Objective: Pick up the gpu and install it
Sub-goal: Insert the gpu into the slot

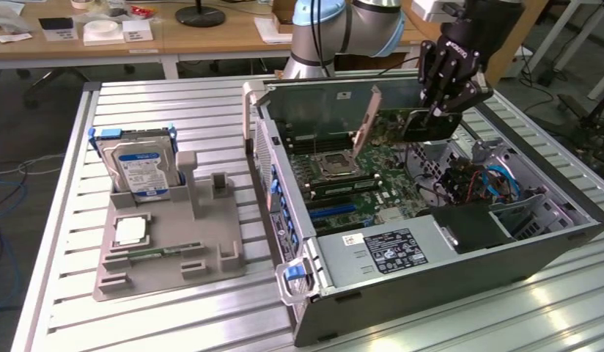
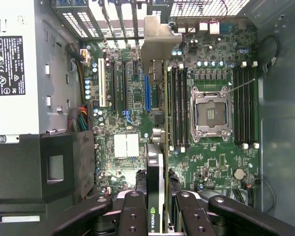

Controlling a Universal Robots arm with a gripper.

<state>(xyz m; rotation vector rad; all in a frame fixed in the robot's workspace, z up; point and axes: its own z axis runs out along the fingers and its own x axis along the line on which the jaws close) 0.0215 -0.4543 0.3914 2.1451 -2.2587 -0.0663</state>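
Both fingers (image 2: 133, 212) of the tool (image 2: 160, 209) pinch the gpu (image 2: 155, 169) edge-on over the motherboard (image 2: 214, 164).

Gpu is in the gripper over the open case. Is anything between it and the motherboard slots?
Nothing visible. The gripper holds the gpu edge-on above the motherboard, and the expansion slots look bare, with no cable crossing them.

A ribbed aluminium worktable (image 1: 155, 110) spans the frame. Along the top edge stands a wooden desk (image 1: 214, 40) (small white boxes (image 1: 102, 31) and a round black base (image 1: 200, 15) on it). Grey floor (image 1: 33, 132) with loose cables (image 1: 1, 180) shows at left.
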